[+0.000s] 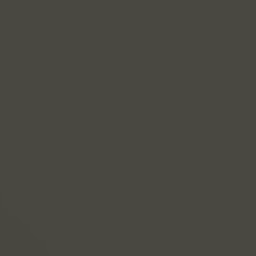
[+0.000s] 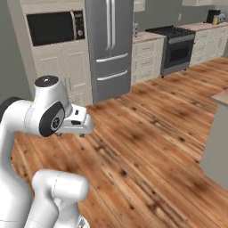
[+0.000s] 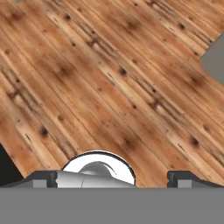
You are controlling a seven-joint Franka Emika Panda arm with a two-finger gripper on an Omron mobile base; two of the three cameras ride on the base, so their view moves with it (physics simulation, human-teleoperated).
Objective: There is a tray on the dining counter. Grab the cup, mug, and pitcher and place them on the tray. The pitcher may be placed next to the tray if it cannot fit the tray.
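My gripper [image 3: 114, 178] is open, its two dark fingertips [image 3: 43, 178] standing wide apart with nothing between them, over bare wooden floor [image 3: 109, 87]. In the right base view my white arm [image 2: 49, 118] is folded at the lower left. A corner of a counter with a pale reddish top [image 2: 221, 96] and a grey side juts in at the right; it may be the dining counter. Far off on the back worktop, a small yellowish vessel [image 2: 217, 19], possibly the pitcher, stands beside a black machine [image 2: 211, 16]. The tray, cup and mug are out of view.
A steel fridge [image 2: 109, 44], a built-in microwave [image 2: 53, 27] and a black stove [image 2: 177, 49] line the far wall. Open wooden floor [image 2: 147, 133] lies between them and me. A flat dark grey surface [image 1: 128, 128] blocks the left base view.
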